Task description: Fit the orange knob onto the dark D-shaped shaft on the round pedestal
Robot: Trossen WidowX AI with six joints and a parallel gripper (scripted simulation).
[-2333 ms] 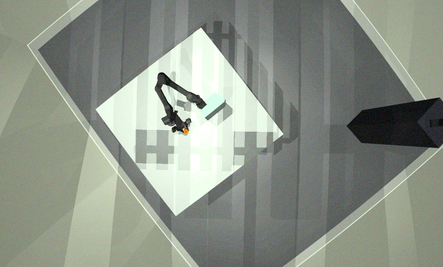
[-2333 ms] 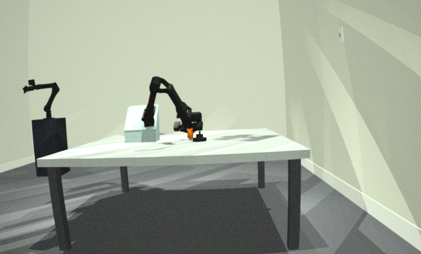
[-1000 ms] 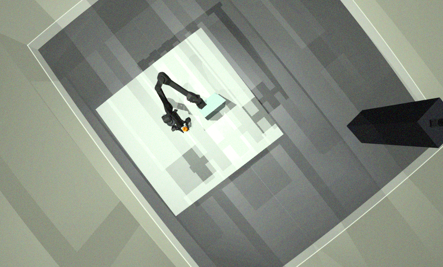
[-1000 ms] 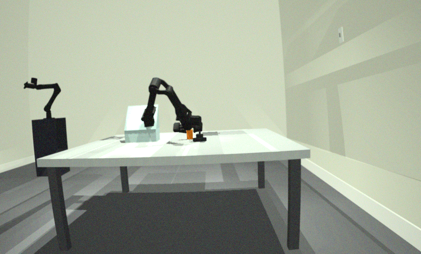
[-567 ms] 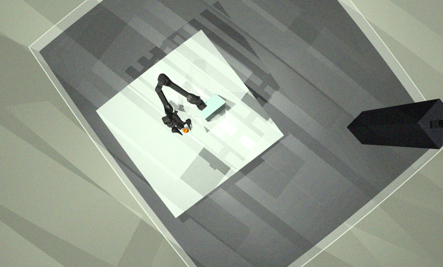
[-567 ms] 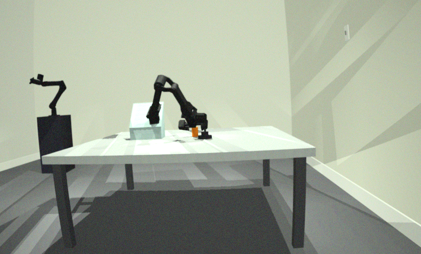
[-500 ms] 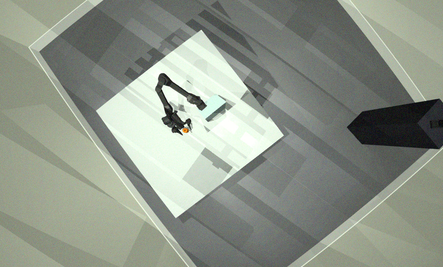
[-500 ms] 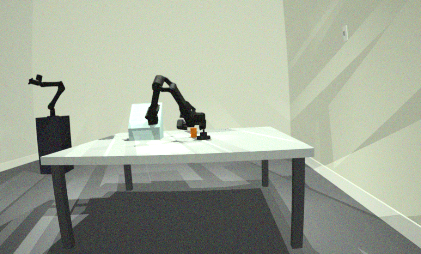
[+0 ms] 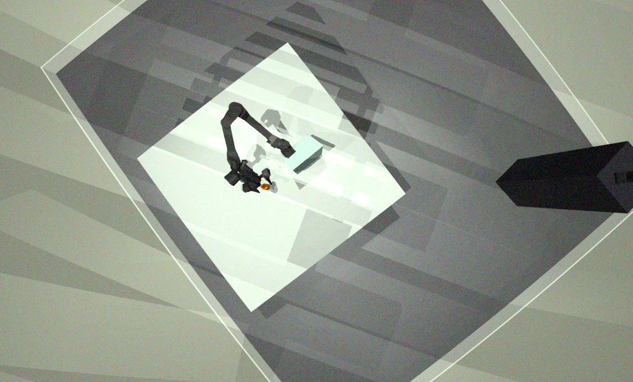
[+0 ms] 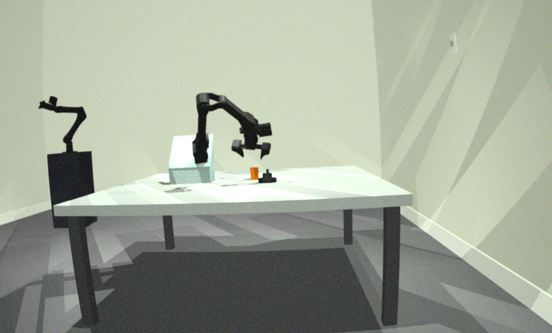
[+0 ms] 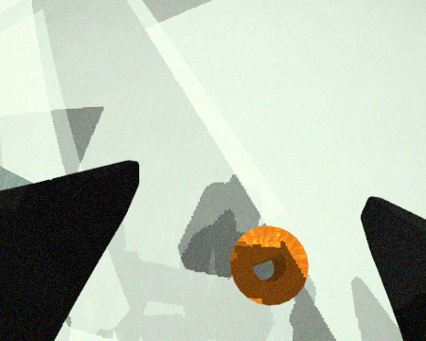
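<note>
The orange knob (image 9: 265,186) (image 10: 254,173) (image 11: 270,235) stands upright on the white table, hole facing up. In the wrist view its hole shows a straight edge toward the top, slightly tilted, and the knob's top is partly in shadow. The dark round pedestal (image 10: 267,179) with its upright shaft (image 10: 267,171) stands just right of the knob in the exterior view; the shaft is bare. I cannot make out the pedestal in the top view or the wrist view. My gripper (image 10: 252,157) (image 11: 254,189) is wide open and empty, above the knob, not touching it.
A pale teal sloped box (image 9: 305,148) (image 10: 191,174) stands on the table (image 9: 223,213) (image 10: 331,188) beside the arm's base. A second black arm on a dark stand (image 9: 560,182) (image 10: 71,182) is away from the table. Patchy shadows cross the table top.
</note>
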